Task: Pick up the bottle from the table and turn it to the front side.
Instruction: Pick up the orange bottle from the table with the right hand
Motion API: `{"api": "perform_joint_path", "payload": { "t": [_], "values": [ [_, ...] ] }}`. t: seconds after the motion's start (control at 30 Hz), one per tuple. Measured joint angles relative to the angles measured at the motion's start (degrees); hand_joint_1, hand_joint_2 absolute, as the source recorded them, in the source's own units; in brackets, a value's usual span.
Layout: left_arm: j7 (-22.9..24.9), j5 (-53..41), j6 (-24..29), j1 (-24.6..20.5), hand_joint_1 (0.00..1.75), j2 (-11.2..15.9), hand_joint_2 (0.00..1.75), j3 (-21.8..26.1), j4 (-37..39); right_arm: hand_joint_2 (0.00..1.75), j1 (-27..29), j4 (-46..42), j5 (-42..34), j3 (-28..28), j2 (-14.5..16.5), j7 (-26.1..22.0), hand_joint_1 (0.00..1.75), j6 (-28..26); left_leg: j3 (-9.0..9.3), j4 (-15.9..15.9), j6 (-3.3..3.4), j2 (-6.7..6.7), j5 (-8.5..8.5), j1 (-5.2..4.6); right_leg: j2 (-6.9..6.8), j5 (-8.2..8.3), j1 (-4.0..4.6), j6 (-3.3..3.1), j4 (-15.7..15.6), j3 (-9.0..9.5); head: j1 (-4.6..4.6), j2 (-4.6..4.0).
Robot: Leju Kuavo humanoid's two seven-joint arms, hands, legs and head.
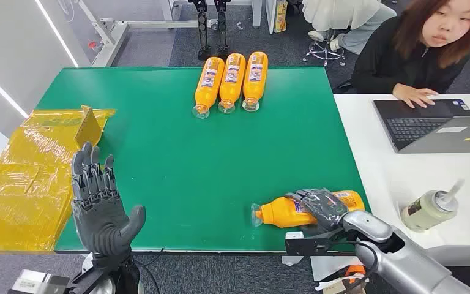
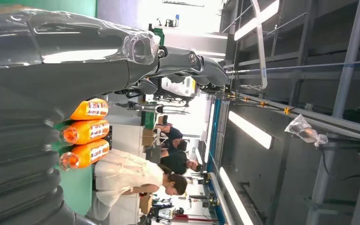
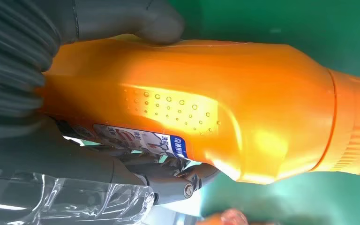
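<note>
Your right hand grips glossy orange bottle, dimpled plastic, lying at table's 5 o'clock; left hand empty, fingers spread.

The orange bottle in the right hand carries a white and blue label with small characters, too blurred to read. The labels on the three far bottles are equally unreadable.

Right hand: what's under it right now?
Under the right hand lies an orange bottle on its side on the green table, cap end pointing toward the robot's left. The fingers cover most of its label, so its facing can't be read.
</note>
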Motion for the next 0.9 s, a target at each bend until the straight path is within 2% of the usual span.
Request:
{"api": "perform_joint_path", "payload": {
  "t": [0.17,0.3,0.53,0.63,0.9],
  "values": [
    [0.0,-0.6,0.9,0.3,0.00,0.0,1.75,0.0,0.0,1.75,2.5,-4.7,3.4,-3.0,1.6,-0.6,1.75,-4.1,-0.04,0.0,0.00,0.03,0.00,0.01,0.04,0.00,0.00,-0.01,0.0,-0.06,0.00,0.00],
    [0.0,-1.5,1.6,0.0,0.00,-0.3,1.75,0.0,0.5,1.75,2.6,-10.8,4.4,-6.9,3.4,-2.0,1.75,-4.6,-0.05,0.0,-0.01,0.04,0.01,0.01,0.05,0.00,0.00,-0.01,0.0,-0.10,0.00,0.00],
    [0.0,-2.4,1.0,-1.8,0.00,-1.5,1.75,0.0,3.1,1.75,6.0,-19.4,14.6,-10.4,10.7,-1.1,1.75,-6.6,-0.05,0.0,-0.01,0.05,0.01,0.02,0.06,-0.01,0.01,-0.02,0.0,-0.12,0.00,0.00],
    [0.1,-0.6,-2.6,-2.4,0.00,-2.2,1.75,0.0,4.7,1.75,8.5,-22.3,18.2,-10.7,13.8,-0.5,1.75,-7.7,-0.07,0.0,-0.01,0.03,0.00,0.04,0.04,-0.03,0.01,-0.02,0.0,-0.13,0.01,0.00],
    [1.5,8.0,-16.7,-3.7,0.00,-3.4,1.75,-0.1,10.0,1.75,16.6,-28.0,25.3,-11.2,21.9,-1.2,1.75,-10.4,-0.10,0.0,-0.04,0.09,-0.03,0.05,0.10,-0.06,0.00,-0.04,0.0,-0.22,0.00,0.00]
  ]
}}
